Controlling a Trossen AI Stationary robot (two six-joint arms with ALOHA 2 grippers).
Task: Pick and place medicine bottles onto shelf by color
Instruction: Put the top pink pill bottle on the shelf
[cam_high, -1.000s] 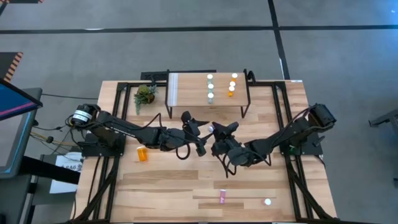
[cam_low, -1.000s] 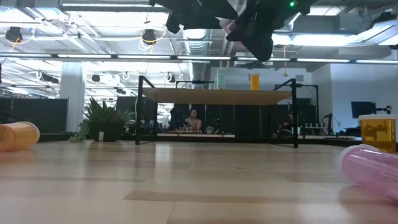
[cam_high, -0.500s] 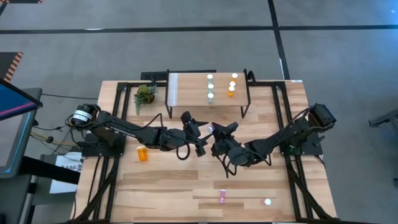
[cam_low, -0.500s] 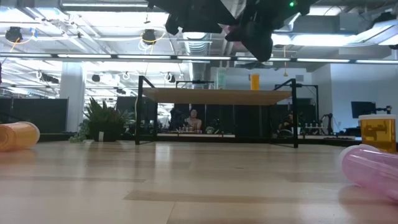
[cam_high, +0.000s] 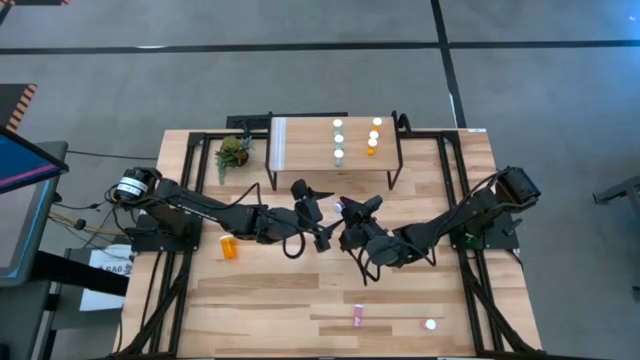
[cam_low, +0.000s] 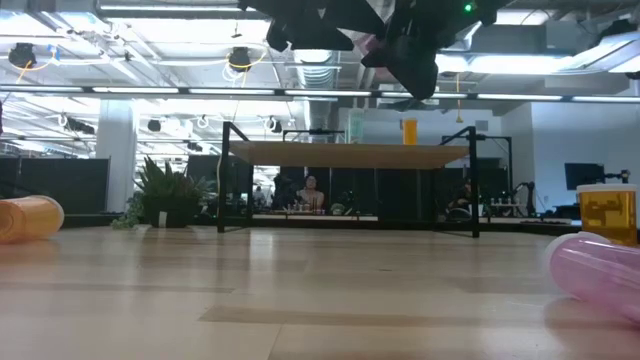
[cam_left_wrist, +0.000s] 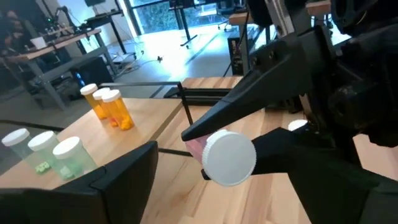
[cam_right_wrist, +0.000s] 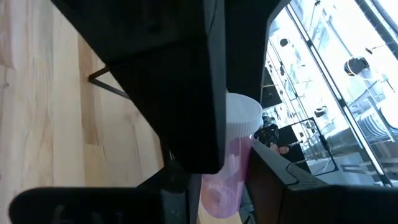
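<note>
Pink bottle (cam_left_wrist: 225, 155), white-capped with a translucent pink body, sits pinched in my right gripper (cam_high: 345, 207) at the centre of the high view, raised above the desk (cam_high: 270, 300) just below the shelf (cam_high: 305, 145). From the left wrist camera I see its round white cap facing me, clamped between the right gripper's dark fingers (cam_left_wrist: 249, 106). My left gripper (cam_high: 312, 212) is right beside it, fingers spread wide and holding nothing, its tips close to the bottle.

On the shelf, a light wood top with a white strip at its left end, I count three teal bottles (cam_high: 338, 139) in a column and three orange bottles (cam_high: 374, 135) in a column just to their right, all upright with white caps. A small green plant (cam_high: 233, 152) stands on the desk left of the shelf.

Elsewhere on the desk, one orange bottle (cam_high: 230, 246) lies on its side at centre left, a second pink bottle (cam_high: 357, 317) lies near the bottom centre, and an upright bottle (cam_high: 431, 324) shows only its white cap at lower right.
</note>
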